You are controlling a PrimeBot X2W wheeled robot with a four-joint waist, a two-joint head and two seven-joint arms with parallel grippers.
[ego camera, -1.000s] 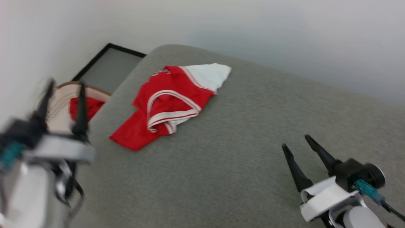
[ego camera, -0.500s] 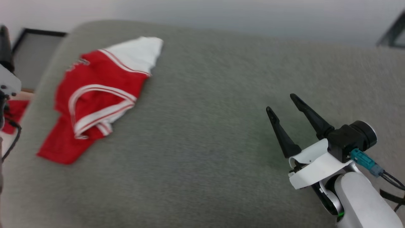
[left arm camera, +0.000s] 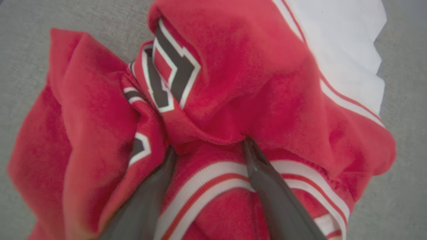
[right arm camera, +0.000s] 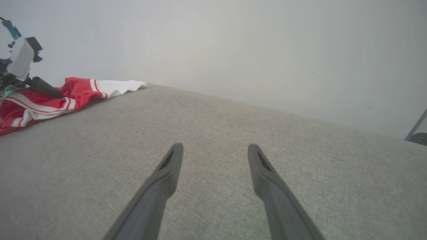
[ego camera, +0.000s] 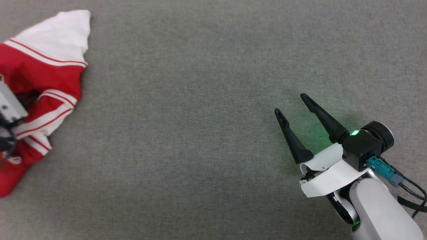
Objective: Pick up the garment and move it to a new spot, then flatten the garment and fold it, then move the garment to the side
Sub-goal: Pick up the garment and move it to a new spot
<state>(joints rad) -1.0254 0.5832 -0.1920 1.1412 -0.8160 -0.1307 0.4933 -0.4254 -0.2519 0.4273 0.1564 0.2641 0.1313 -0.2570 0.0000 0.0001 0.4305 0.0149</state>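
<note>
Both hands stand open: the left hand [left arm camera: 206,146] with fingertips [left arm camera: 251,156] pushed into the crumpled red-and-white garment [ego camera: 40,76] at the left of the grey desk [ego camera: 183,133], the right hand [ego camera: 288,103] well apart from it.

Middle: the grey worktop [ego camera: 186,133] is lying flat and open, giving wide passage.
Left edge: the garment [ego camera: 43,76] is heaping in raised folds, blocking a low pass; the left tool [left arm camera: 208,146], fingers spread, is poking under one fold.
Right side: the right tool [ego camera: 290,103], fingers spread, is hanging over bare surface, well apart from the garment.
Far side: a pale wall [right arm camera: 233,50] is bounding the worktop.
</note>
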